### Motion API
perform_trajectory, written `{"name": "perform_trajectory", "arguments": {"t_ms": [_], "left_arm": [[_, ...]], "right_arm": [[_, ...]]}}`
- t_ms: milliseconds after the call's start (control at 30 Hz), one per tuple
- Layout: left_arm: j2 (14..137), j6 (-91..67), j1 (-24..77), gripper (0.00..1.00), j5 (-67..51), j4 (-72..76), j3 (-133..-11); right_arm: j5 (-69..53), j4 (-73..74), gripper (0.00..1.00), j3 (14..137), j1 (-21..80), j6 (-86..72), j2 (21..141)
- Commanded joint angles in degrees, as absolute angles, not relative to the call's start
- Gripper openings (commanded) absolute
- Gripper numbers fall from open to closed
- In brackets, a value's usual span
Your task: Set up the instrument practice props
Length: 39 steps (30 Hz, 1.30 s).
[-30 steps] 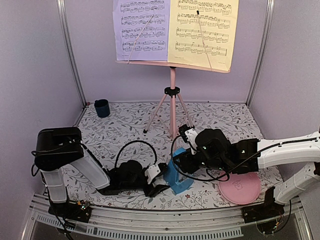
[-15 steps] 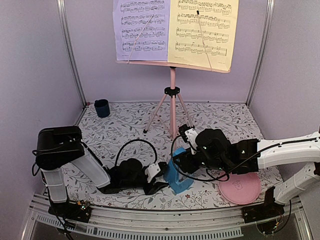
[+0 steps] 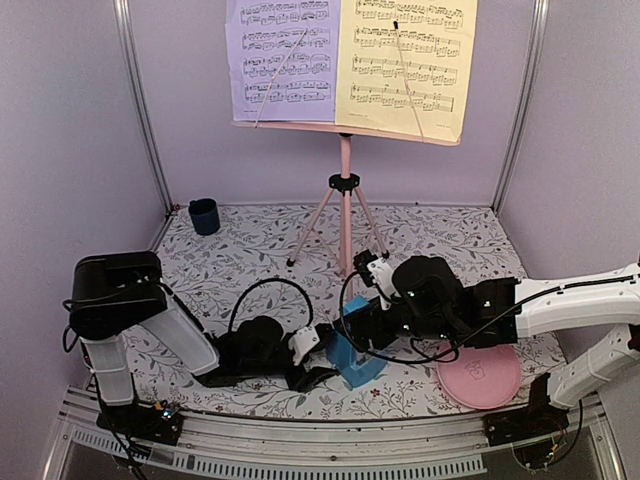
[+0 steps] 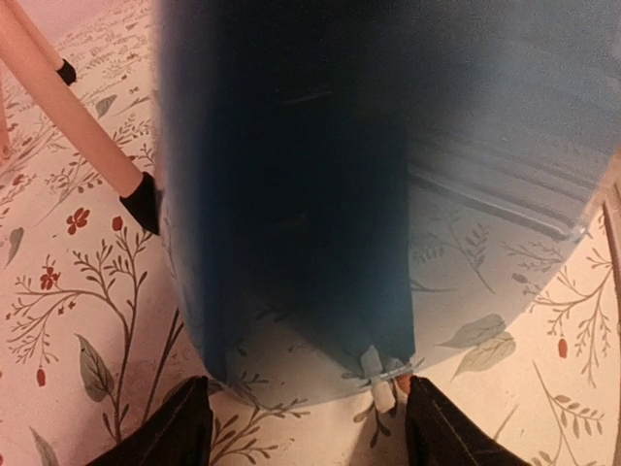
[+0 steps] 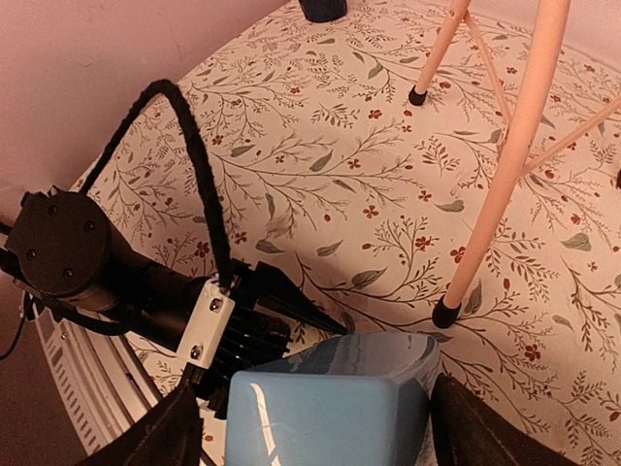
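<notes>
Right wrist: blue metronome (image 5: 330, 398) sits inside spread right pincer (image 5: 315, 413); left pincer (image 4: 310, 422) flanks its base, grip unclear.

Top view bright, even; L-wrist metronome (image 4: 291, 194) dark, blurred.

**Cam setup: 1 overhead + 2 wrist**

Top cam: high, behind arm bases, faces fwd/down over whole table (image 3: 250, 250). L wrist cam: low, v. close, metronome (image 4: 291, 194) just ahead of its fingers (image 4: 165, 432). R wrist cam: looks down, metronome top between its fingers. Both wrist views share metronome + stand leg (image 4: 68, 107).
</notes>
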<state>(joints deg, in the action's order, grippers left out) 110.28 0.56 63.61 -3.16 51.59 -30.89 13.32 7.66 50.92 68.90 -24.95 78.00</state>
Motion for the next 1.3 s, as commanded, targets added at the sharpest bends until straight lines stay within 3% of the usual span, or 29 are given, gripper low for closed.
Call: {"name": "perform_trajectory", "arguments": {"t_ms": [0,133,300,500,667,867,1267], "left_arm": [[106.3,-0.6,63.3,0.69,-3.2,52.0,-28.4],[102.5,-2.7,64.1,0.69,-2.6,49.9,-26.5],[97.8,-6.7,65.4,0.65,-1.8,48.1,-24.6],[93.4,-13.7,66.2,0.48,-0.6,45.0,-23.2],[94.2,-17.6,66.3,0.34,-0.4,43.8,-23.6],[89.9,-12.9,65.2,0.45,-0.8,43.6,-23.1],[88.0,-11.7,60.0,0.44,-3.8,43.4,-24.8]], "right_arm": [[6.8,5.4,0.89,50.2,67.5,-25.3,74.1],[2.5,3.7,0.98,49.9,66.0,-23.8,69.8],[-1.0,3.6,0.98,48.0,61.7,-23.1,63.9],[-5.7,1.2,0.81,37.8,51.7,-27.9,55.3],[-7.2,0.2,0.67,32.4,49.6,-30.1,58.6],[-13.0,-4.5,0.73,29.2,49.5,-30.1,59.8],[-9.8,-8.2,0.67,30.0,48.1,-26.7,68.6]]}}
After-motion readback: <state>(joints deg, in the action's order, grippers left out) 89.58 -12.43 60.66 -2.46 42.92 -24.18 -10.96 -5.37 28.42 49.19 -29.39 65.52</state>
